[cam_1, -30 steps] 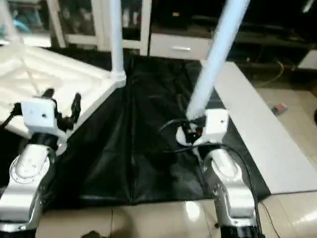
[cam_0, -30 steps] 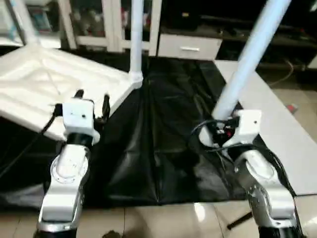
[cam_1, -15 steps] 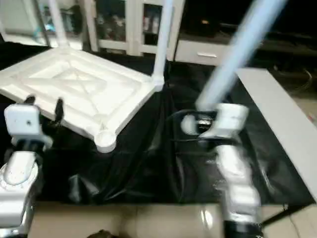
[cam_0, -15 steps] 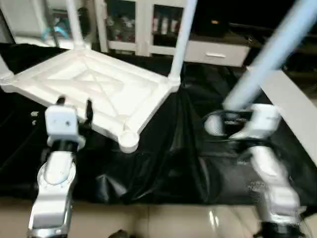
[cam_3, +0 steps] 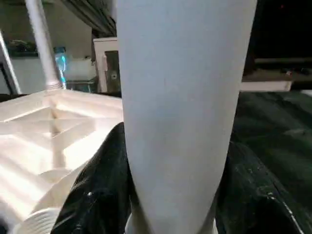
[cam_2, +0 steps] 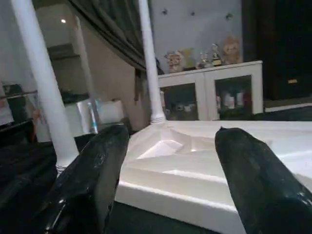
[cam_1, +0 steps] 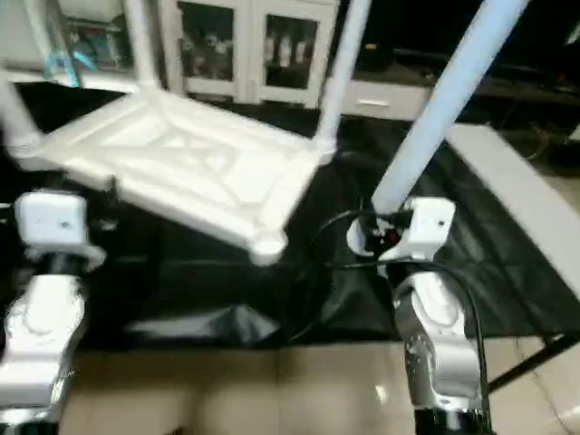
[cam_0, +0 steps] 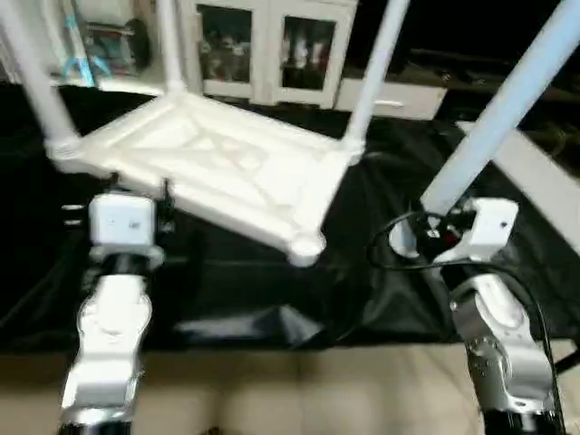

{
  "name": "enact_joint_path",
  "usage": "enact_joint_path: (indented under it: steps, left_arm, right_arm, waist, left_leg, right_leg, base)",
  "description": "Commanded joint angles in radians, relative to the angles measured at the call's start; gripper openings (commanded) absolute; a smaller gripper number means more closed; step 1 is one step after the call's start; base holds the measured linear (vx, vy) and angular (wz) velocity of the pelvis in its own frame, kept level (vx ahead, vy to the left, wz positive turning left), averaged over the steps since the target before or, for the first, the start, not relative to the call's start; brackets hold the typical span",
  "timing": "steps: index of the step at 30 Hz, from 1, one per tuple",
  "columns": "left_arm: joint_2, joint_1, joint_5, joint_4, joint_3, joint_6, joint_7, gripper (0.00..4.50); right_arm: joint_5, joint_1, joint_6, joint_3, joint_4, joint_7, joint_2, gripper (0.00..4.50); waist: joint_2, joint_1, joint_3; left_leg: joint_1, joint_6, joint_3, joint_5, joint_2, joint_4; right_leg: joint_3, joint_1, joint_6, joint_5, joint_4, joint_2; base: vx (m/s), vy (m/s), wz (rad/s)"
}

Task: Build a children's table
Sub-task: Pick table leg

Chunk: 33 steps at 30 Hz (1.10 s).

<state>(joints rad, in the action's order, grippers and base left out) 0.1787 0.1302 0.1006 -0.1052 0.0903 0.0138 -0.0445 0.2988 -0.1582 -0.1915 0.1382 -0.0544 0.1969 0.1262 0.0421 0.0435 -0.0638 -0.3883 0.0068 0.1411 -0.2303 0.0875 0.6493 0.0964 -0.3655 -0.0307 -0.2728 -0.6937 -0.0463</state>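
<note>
White plastic rectangular tabletop (cam_0: pixel 227 172): upside down on black sheet (cam_0: pixel 362 272), X-ribbed, three white tube legs fitted, near corner socket (cam_0: pixel 306 246) empty. Right gripper (cam_3: pixel 170 214): clamped around fourth white tapered leg (cam_0: pixel 498 118). Left gripper (cam_2: pixel 168 161): fingers apart, empty, beside tabletop edge.

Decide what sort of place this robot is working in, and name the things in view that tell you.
Probably a lived-in room or showroom, not a factory: white glass-fronted cabinets with small items inside, figurines on a sideboard, and a tiled floor under a black sheet.
</note>
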Motion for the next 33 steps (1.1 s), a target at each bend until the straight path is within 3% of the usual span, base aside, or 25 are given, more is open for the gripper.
enact_joint_path:
  steps: [1, 2, 4, 5, 6, 7, 8, 9, 10, 11, 12, 14, 16, 20, 22, 24, 25, 26, 27, 28, 29, 30, 31, 32, 33]
  left_arm:
    - [-0.018, 0.014, -0.022, 0.012, -0.016, -0.021, 0.007, 3.34]
    - [-0.019, 0.016, -0.012, 0.016, -0.023, -0.032, 0.005, 3.34]
    - [-0.028, 0.018, -0.014, 0.023, -0.024, -0.048, 0.011, 3.34]
    - [-0.026, 0.017, -0.015, 0.026, -0.024, -0.062, 0.018, 3.34]
    - [-0.026, 0.016, -0.023, 0.029, -0.022, -0.053, 0.026, 3.34]
    - [-0.026, 0.016, -0.028, 0.032, -0.021, -0.041, 0.029, 3.34]
    - [-0.017, 0.013, -0.050, 0.032, -0.026, -0.034, 0.064, 3.34]
    - [-0.014, 0.014, -0.050, 0.032, -0.028, -0.032, 0.068, 3.34]
    - [-0.011, 0.014, -0.048, 0.032, -0.030, -0.029, 0.070, 3.34]
    - [-0.009, 0.017, -0.049, 0.032, -0.032, -0.025, 0.074, 3.34]
    - [-0.009, 0.017, -0.049, 0.032, -0.032, -0.025, 0.074, 3.34]
    - [-0.008, 0.018, -0.050, 0.031, -0.034, -0.023, 0.077, 3.34]
    - [-0.004, 0.028, -0.043, 0.028, -0.042, -0.027, 0.086, 3.34]
    - [0.001, 0.041, -0.032, 0.032, -0.057, -0.027, 0.099, 3.34]
    - [0.002, 0.048, -0.031, 0.041, -0.065, -0.021, 0.111, 3.34]
    - [0.001, 0.051, -0.031, 0.046, -0.067, -0.021, 0.111, 3.34]
    - [0.000, 0.054, -0.034, 0.051, -0.068, -0.019, 0.112, 3.34]
    - [-0.001, 0.055, -0.034, 0.054, -0.070, -0.019, 0.110, 3.34]
    - [-0.004, 0.056, -0.035, 0.054, -0.069, -0.020, 0.108, 3.34]
    - [-0.004, 0.056, -0.035, 0.054, -0.069, -0.020, 0.108, 3.34]
    - [-0.006, 0.056, -0.034, 0.054, -0.070, -0.021, 0.106, 3.34]
    - [-0.007, 0.057, -0.032, 0.053, -0.069, -0.023, 0.104, 3.34]
    - [-0.007, 0.056, -0.032, 0.053, -0.068, -0.023, 0.102, 3.34]
    - [-0.007, 0.056, -0.032, 0.051, -0.067, -0.024, 0.101, 3.34]
    - [-0.007, 0.055, -0.032, 0.050, -0.066, -0.024, 0.101, 3.34]
  right_arm:
    - [-0.004, -0.013, -0.007, 0.016, -0.015, 0.000, 0.017, 1.88]
    - [-0.002, -0.011, -0.008, 0.015, -0.016, -0.001, 0.018, 1.88]
    - [-0.003, 0.004, -0.025, 0.010, -0.022, -0.001, 0.024, 1.88]
    - [-0.006, 0.016, -0.028, 0.007, -0.026, 0.000, 0.027, 1.88]
    - [-0.009, 0.022, -0.025, 0.005, -0.028, 0.000, 0.027, 1.88]
    - [-0.011, 0.026, -0.023, 0.005, -0.029, 0.000, 0.027, 1.88]
    - [-0.010, 0.027, -0.024, 0.009, -0.031, -0.005, 0.024, 1.88]
    - [-0.011, 0.027, -0.025, 0.010, -0.032, -0.006, 0.024, 1.88]
    - [-0.011, 0.026, -0.028, 0.012, -0.033, -0.009, 0.024, 1.88]
    - [-0.012, 0.025, -0.029, 0.013, -0.035, -0.010, 0.025, 1.88]
    - [-0.012, 0.025, -0.029, 0.013, -0.035, -0.010, 0.025, 1.88]
    - [-0.014, 0.025, -0.030, 0.014, -0.036, -0.011, 0.027, 1.88]
    - [-0.026, 0.024, -0.023, 0.012, -0.039, -0.015, 0.037, 1.88]
    - [-0.041, 0.022, -0.017, 0.012, -0.040, -0.020, 0.051, 1.88]
    - [-0.040, 0.023, -0.019, 0.015, -0.044, -0.023, 0.056, 1.88]
    - [-0.045, 0.024, -0.019, 0.017, -0.046, -0.024, 0.058, 1.88]
    - [-0.047, 0.025, -0.020, 0.020, -0.047, -0.024, 0.058, 1.88]
    - [-0.049, 0.026, -0.022, 0.022, -0.049, -0.023, 0.057, 1.88]
    - [-0.050, 0.026, -0.023, 0.022, -0.050, -0.023, 0.058, 1.88]
    - [-0.050, 0.026, -0.023, 0.022, -0.050, -0.023, 0.058, 1.88]
    - [-0.052, 0.025, -0.024, 0.018, -0.050, -0.020, 0.061, 1.88]
    - [-0.053, 0.023, -0.025, 0.013, -0.048, -0.015, 0.065, 1.88]
    - [-0.053, 0.021, -0.027, 0.009, -0.047, -0.013, 0.066, 1.88]
    - [-0.053, 0.020, -0.027, 0.007, -0.046, -0.011, 0.066, 1.88]
    - [-0.054, 0.019, -0.028, 0.004, -0.045, -0.009, 0.067, 1.88]
  waist:
    - [-0.035, 0.015, 0.048]
    - [-0.044, 0.018, 0.062]
    - [-0.033, 0.010, 0.080]
    - [-0.013, 0.013, 0.086]
    - [0.012, 0.019, 0.084]
    - [0.012, 0.019, 0.084]
    - [0.043, 0.066, 0.061]
    - [0.040, 0.071, 0.058]
    - [0.019, 0.081, 0.055]
    - [0.003, 0.071, 0.062]
    - [-0.010, 0.045, 0.067]
    - [-0.019, 0.018, 0.052]
    - [-0.021, 0.010, 0.033]
    - [-0.012, 0.006, 0.025]
    - [-0.010, 0.028, 0.037]
    - [-0.020, 0.034, 0.055]
    - [-0.030, 0.024, 0.071]
    - [-0.039, -0.012, 0.080]
    - [-0.023, -0.035, 0.086]
    - [-0.031, -0.047, 0.085]
    - [-0.010, -0.061, 0.083]
    - [0.008, -0.051, 0.079]
    - [0.079, 0.012, 0.078]
    - [0.051, 0.027, 0.060]
    - [0.071, 0.023, 0.063]
  left_leg:
    - [0.016, -0.300, -0.118, -0.772, 0.240, -0.268]
    - [0.033, -0.262, -0.104, -0.712, 0.221, -0.251]
    - [0.061, -0.160, -0.126, -0.574, 0.193, -0.232]
    - [0.062, -0.099, -0.113, -0.470, 0.170, -0.217]
    - [0.024, -0.107, -0.081, -0.455, 0.130, -0.189]
    - [0.024, -0.107, -0.081, -0.455, 0.130, -0.189]
    - [-0.018, -0.050, -0.050, -0.090, 0.080, 0.007]
    - [-0.044, -0.043, -0.062, 0.011, 0.076, 0.014]
    - [-0.043, -0.072, -0.056, 0.026, 0.100, -0.034]
    - [-0.014, -0.096, -0.064, -0.158, 0.136, -0.102]
    - [0.027, -0.129, -0.079, -0.422, 0.170, -0.138]
    - [0.054, -0.117, -0.088, -0.683, 0.172, -0.165]
    - [0.087, -0.125, -0.063, -0.819, 0.154, -0.166]
    - [0.099, -0.110, -0.020, -0.666, 0.127, -0.129]
    - [0.059, -0.051, -0.004, -0.423, 0.118, -0.119]
    - [0.047, -0.019, -0.002, -0.267, 0.123, -0.137]
    - [0.083, 0.004, -0.016, -0.217, 0.136, -0.155]
    - [0.174, 0.102, -0.086, -0.165, 0.174, -0.172]
    - [0.214, 0.376, -0.208, -0.131, 0.176, -0.170]
    - [0.229, 0.498, -0.216, -0.081, 0.162, -0.152]
    - [0.216, 0.605, -0.249, 0.060, 0.122, -0.135]
    - [0.160, 0.551, -0.226, 0.093, 0.065, -0.119]
    - [-0.072, 0.389, -0.086, -0.064, -0.058, 0.051]
    - [-0.102, 0.251, -0.082, -0.117, 0.005, 0.116]
    - [-0.108, 0.199, -0.067, -0.074, 0.000, 0.128]
  right_leg:
    - [0.011, -0.029, 0.017, -0.038, -0.086, 0.010]
    - [0.013, -0.038, 0.010, -0.040, -0.071, 0.006]
    - [-0.012, -0.023, 0.002, -0.089, -0.008, -0.017]
    - [-0.031, -0.005, -0.027, -0.081, 0.048, -0.047]
    - [-0.063, 0.024, -0.081, -0.125, 0.117, -0.104]
    - [-0.063, 0.024, -0.081, -0.125, 0.117, -0.104]
    - [-0.119, 0.028, -0.053, -0.449, 0.232, -0.269]
    - [-0.113, 0.052, -0.008, -0.488, 0.220, -0.258]
    - [-0.068, 0.058, 0.033, -0.541, 0.213, -0.217]
    - [-0.038, 0.068, 0.013, -0.506, 0.190, -0.162]
    - [-0.021, 0.047, 0.000, -0.426, 0.162, -0.106]
    - [-0.011, 0.062, -0.041, -0.397, 0.168, -0.091]
    - [0.005, 0.070, -0.040, -0.521, 0.200, -0.089]
    - [-0.013, 0.109, -0.006, -0.743, 0.256, -0.129]
    - [-0.039, 0.157, -0.004, -0.745, 0.270, -0.146]
    - [-0.030, 0.177, -0.018, -0.551, 0.255, -0.114]
    - [-0.012, 0.162, -0.041, -0.345, 0.221, -0.074]
    - [0.012, 0.091, -0.038, -0.150, 0.140, -0.030]
    - [0.023, 0.020, 0.029, -0.139, 0.048, -0.017]
    - [0.007, -0.003, 0.056, -0.146, 0.047, -0.021]
    - [-0.039, -0.019, 0.075, -0.130, 0.045, -0.045]
    - [-0.073, 0.038, 0.091, -0.086, 0.098, -0.066]
    - [-0.164, 0.258, 0.234, 0.068, 0.205, -0.172]
    - [-0.148, 0.254, 0.289, 0.225, 0.231, -0.268]
    - [-0.086, 0.247, 0.310, 0.305, 0.226, -0.224]
  base:
    - [-0.112, 0.019, 0.27]
    - [-0.112, 0.019, 0.27]
    - [-0.087, -0.077, 0.01]
    - [-0.083, -0.098, -0.06]
    - [-0.094, -0.128, -0.10]
    - [-0.100, -0.119, -0.21]
    - [-0.100, -0.119, -0.21]
    - [-0.047, -0.089, -0.42]
    - [-0.019, -0.029, -0.42]
    - [-0.019, -0.029, -0.42]
    - [0.000, 0.000, 0.00]
    - [0.000, 0.000, 0.00]
    - [0.000, 0.000, 0.00]
    - [0.044, 0.008, -0.07]
    - [0.102, 0.018, -0.07]
    - [0.122, 0.034, -0.05]
    - [0.207, 0.040, 0.02]
    - [0.207, 0.040, 0.02]
    - [0.242, 0.005, 0.06]
    - [0.205, -0.061, 0.25]
    - [0.205, -0.061, 0.25]
    - [0.191, -0.101, 0.47]
    - [0.228, -0.021, 0.74]
    - [0.228, -0.021, 0.74]
    - [0.234, 0.009, 0.65]
